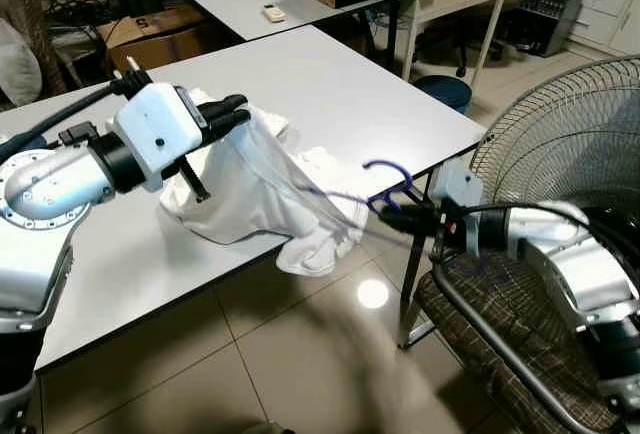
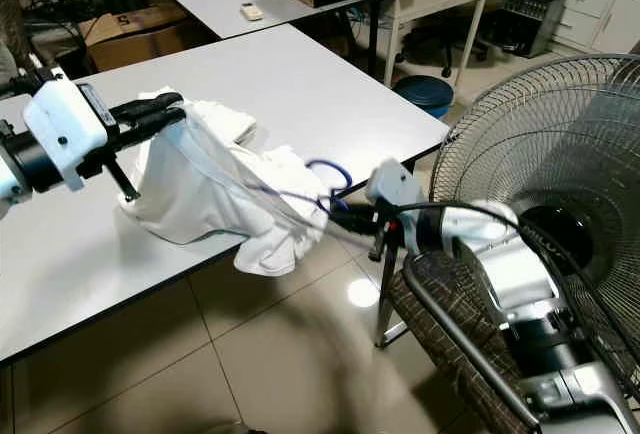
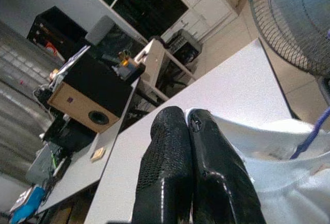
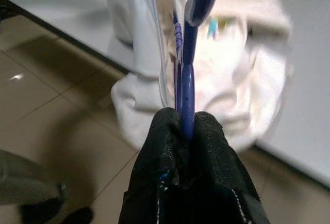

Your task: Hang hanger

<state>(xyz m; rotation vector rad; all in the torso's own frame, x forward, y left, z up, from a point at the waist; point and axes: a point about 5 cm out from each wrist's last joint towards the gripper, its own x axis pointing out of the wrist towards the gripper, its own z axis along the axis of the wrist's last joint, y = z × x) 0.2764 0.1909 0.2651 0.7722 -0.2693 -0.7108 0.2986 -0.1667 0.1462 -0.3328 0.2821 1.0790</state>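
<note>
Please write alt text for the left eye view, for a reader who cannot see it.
Over a grey table, the robot's left hand pinches a white garment while its right hand, off the table's edge, grips a blue hanger near its hook. A large fan and a chair stand to the right.

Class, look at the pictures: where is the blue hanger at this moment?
In the left eye view, the blue hanger is at the table's front-right corner, pinched in the right hand, its far end inside the white garment held by the left hand.
</note>
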